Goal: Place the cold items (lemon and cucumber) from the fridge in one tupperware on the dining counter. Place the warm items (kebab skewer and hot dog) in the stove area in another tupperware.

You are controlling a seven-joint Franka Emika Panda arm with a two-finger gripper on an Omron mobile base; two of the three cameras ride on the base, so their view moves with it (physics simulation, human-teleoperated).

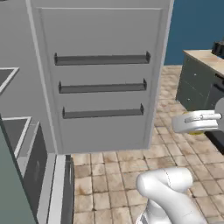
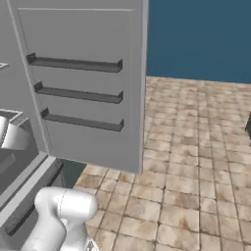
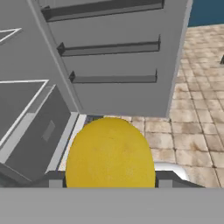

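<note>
In the left base view, the open fridge door [image 1: 103, 78] swings out toward the camera with its three bare door shelves [image 1: 101, 59] facing the robot, presumably left open because the cold items come from inside. To the right of the door and lower, the white arm reaches across the tiled floor [image 1: 113, 175]; a sliver of yellow, likely the lemon [image 1: 192, 119], peeks around the hand there. A counter [image 1: 205, 59] stands beyond, to the right of the door.

In the right base view, the same door [image 2: 83, 83] fills the left, with open floor [image 2: 196, 162] to its right.

In the hand view, the lemon [image 3: 110, 154] sits squarely between the two dark fingertips [image 3: 56, 179], below the door, so the gripper [image 3: 109, 180] is clamped on it, one tip on each flank. I judge it is being carried away from the fridge toward the dining counter.
</note>
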